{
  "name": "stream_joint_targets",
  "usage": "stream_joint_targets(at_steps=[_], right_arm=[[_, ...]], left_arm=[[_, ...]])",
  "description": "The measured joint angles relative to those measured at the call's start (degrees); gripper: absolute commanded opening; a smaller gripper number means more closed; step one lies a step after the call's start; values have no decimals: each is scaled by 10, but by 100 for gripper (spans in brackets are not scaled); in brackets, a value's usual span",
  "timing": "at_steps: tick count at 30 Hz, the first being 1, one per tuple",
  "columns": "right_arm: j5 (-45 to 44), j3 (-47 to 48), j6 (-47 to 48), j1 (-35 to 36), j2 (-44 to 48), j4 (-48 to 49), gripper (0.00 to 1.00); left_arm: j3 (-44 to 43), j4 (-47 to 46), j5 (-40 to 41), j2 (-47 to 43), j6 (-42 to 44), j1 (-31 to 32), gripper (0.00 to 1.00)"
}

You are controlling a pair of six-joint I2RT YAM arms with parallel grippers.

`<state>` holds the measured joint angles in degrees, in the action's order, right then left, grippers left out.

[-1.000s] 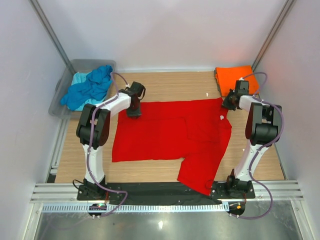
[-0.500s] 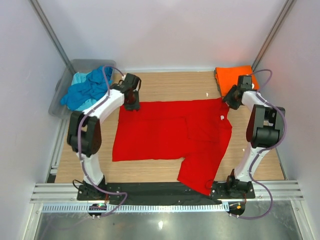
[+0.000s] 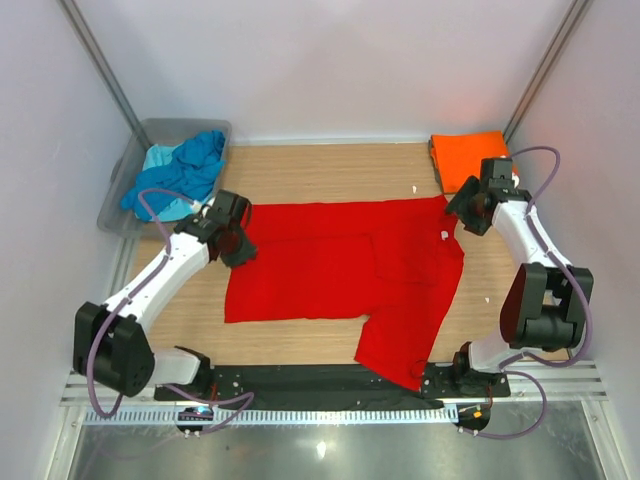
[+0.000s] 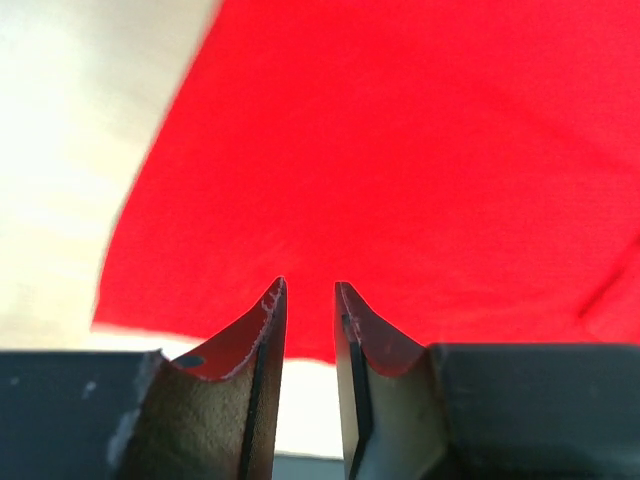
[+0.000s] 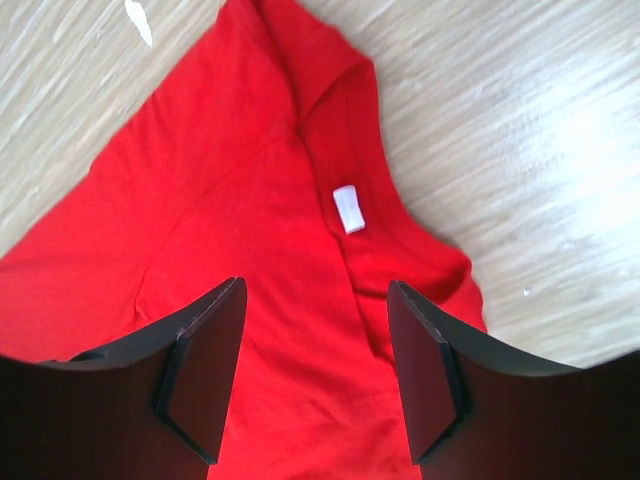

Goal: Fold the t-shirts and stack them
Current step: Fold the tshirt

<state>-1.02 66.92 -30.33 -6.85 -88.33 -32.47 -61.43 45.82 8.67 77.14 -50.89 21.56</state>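
Note:
A bright red t-shirt (image 3: 330, 265) lies spread flat on the wooden table, one sleeve reaching toward the near edge. Its collar and white label (image 5: 348, 208) show in the right wrist view. My right gripper (image 5: 316, 290) hovers open and wide above that collar, at the shirt's back right corner (image 3: 466, 210), holding nothing. My left gripper (image 3: 237, 244) is over the shirt's left edge. Its jaws (image 4: 310, 290) stand narrowly open with nothing between them, the red cloth (image 4: 400, 150) just beyond. A folded orange t-shirt (image 3: 468, 158) lies at the back right.
A grey translucent tub (image 3: 118, 195) at the back left holds a crumpled blue t-shirt (image 3: 195, 160) and a pale turquoise one (image 3: 158, 158). A small white scrap (image 3: 415, 189) lies on the wood behind the red shirt. White walls close in on three sides.
My right gripper has opened and let go at the shirt's collar corner. The left arm swung from the shirt's back left corner toward me along its left edge.

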Motion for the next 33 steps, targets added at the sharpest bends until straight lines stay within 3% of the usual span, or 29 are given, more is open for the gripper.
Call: stream_joint_targets(at_steps=[9,15,25,33], right_arm=[[12,-23,-5,50,21,-14,64],[16,-26,-10,70,21,-14,64],[17,-57,-17,88,30,-7,64],[16,-77,-22,123,55,-6,64]], left_arm=[[166,107,48,-170,-246,0,29],[200,146,80,-184,-358,0,30],[308,87,57,-163,-445,0,33],[310,70,60,-137,-465,0,36]])
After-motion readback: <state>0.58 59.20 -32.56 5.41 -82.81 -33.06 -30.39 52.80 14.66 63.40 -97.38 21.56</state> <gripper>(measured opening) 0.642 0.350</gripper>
